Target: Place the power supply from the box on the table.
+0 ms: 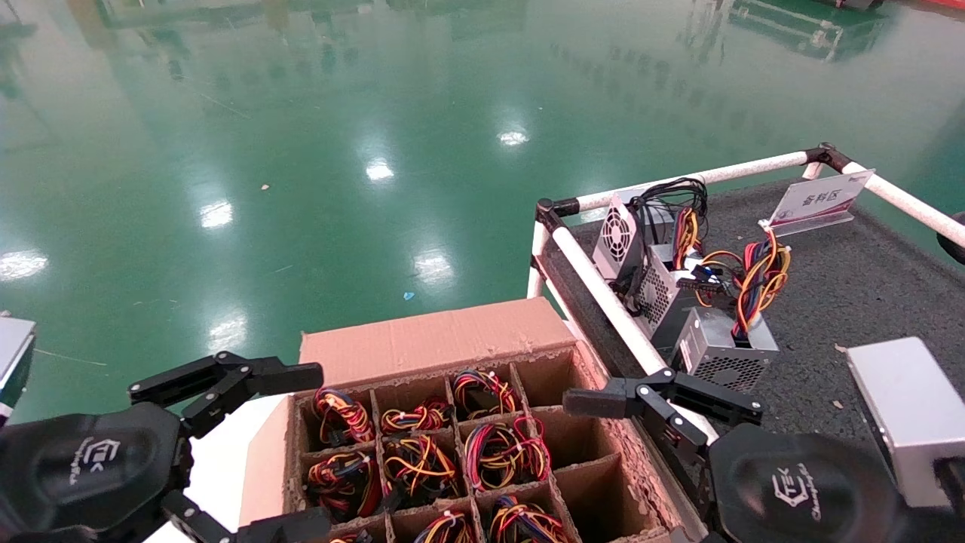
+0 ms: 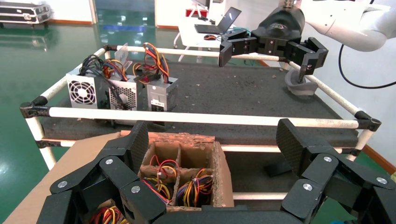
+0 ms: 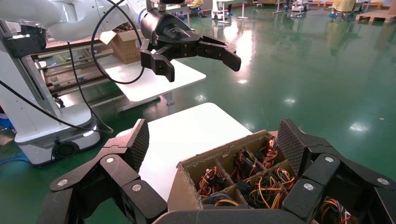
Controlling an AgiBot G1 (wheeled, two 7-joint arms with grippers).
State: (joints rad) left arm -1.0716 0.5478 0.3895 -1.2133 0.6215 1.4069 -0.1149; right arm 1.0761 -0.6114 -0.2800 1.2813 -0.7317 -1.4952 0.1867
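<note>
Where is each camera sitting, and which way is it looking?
Head view: on the robot's head, looking forward and down at the box, the table and green floor; left gripper and right gripper show, both open.
Left wrist view: on the left arm's wrist, looking across the box toward the table; its own fingers frame it, with the right gripper beyond.
Right wrist view: on the right arm's wrist, looking over the box toward the left gripper.
All three share the box.

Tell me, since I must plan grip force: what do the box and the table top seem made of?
The box looks like brown corrugated cardboard, matte, its edges frayed and crumbly. The table top seems dark grey felt or carpet, fuzzy and speckled with crumbs; its rails look like white plastic or painted pipe.
</note>
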